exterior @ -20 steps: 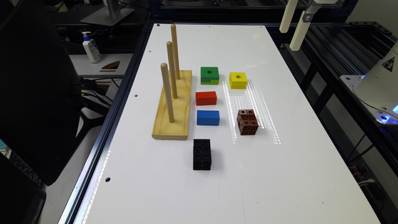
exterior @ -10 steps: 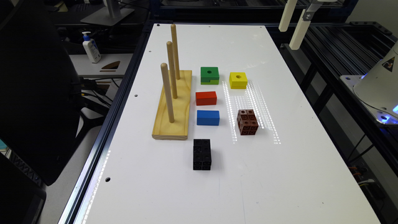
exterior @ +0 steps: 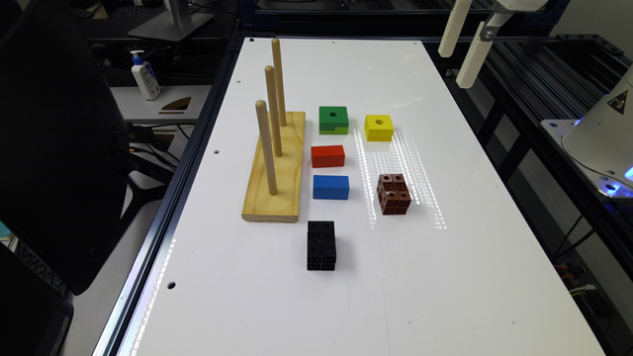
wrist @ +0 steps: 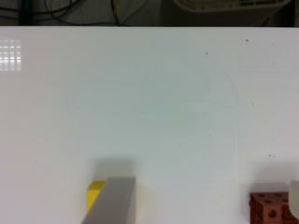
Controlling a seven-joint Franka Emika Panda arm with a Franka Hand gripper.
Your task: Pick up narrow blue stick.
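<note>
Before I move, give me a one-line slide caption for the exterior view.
Narrow blue stick lies untouched on the white table between red block and black cube stack, beside the wooden peg board.

So on the white table [exterior: 445, 277] there's a wooden peg board [exterior: 277, 168] with three upright pegs, a red block [exterior: 328, 156], a green block [exterior: 333, 119] and a yellow block [exterior: 379, 127] with holes, plus brown [exterior: 393, 194] and black [exterior: 321, 245] studded cubes. A lotion bottle [exterior: 145, 75] sits off-table.

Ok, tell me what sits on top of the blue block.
Nothing sits on the blue block: its top face is bare. The red block lies just beyond it on the table, apart. Its underside is hidden.
</note>
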